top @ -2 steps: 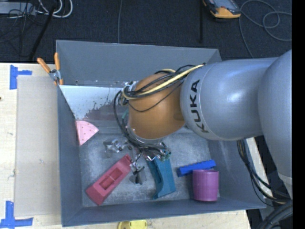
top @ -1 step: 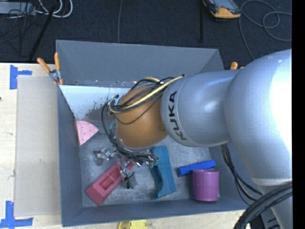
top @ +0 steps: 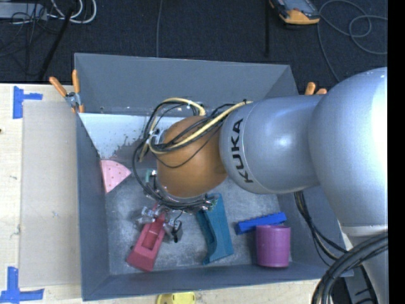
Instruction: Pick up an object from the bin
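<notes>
My gripper (top: 162, 221) hangs low in the middle of the bin, under the orange dome of the wrist. Its fingertips sit at the upper end of a dark pink block (top: 146, 245) that lies slanted on the bin floor at the front left. The fingers look closed round the block's top end. Just to the right of the gripper lies a teal curved piece (top: 216, 228).
A pink fan-shaped piece (top: 113, 173) lies at the left wall. A blue bar (top: 261, 222) and a purple cylinder (top: 273, 245) stand at the front right. The arm covers the back right of the bin.
</notes>
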Controlling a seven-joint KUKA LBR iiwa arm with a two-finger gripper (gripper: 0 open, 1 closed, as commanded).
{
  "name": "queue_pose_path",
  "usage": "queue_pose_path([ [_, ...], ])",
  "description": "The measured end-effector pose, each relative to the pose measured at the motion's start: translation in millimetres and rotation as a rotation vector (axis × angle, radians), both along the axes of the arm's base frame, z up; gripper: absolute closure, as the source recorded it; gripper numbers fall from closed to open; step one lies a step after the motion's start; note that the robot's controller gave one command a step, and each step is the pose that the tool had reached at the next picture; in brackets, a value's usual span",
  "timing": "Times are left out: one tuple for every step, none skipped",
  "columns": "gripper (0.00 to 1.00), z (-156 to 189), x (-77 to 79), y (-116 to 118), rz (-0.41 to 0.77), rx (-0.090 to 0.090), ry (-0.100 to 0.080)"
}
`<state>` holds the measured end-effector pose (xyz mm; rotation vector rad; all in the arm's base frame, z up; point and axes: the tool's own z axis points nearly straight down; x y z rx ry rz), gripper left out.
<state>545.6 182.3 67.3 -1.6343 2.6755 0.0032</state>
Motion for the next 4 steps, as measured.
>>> queue_pose_path([
  [1.00, 2.2, 0.5, -3.4, 0.005, -0.003, 0.002],
  [1.00, 4.7, -0.4, -3.6, 0.002, -0.004, 0.005],
  [1.00, 18.4, -1.3, -3.3, 0.001, -0.005, 0.008],
  [1.00, 30.9, -1.8, -3.1, 0.001, -0.005, 0.010],
])
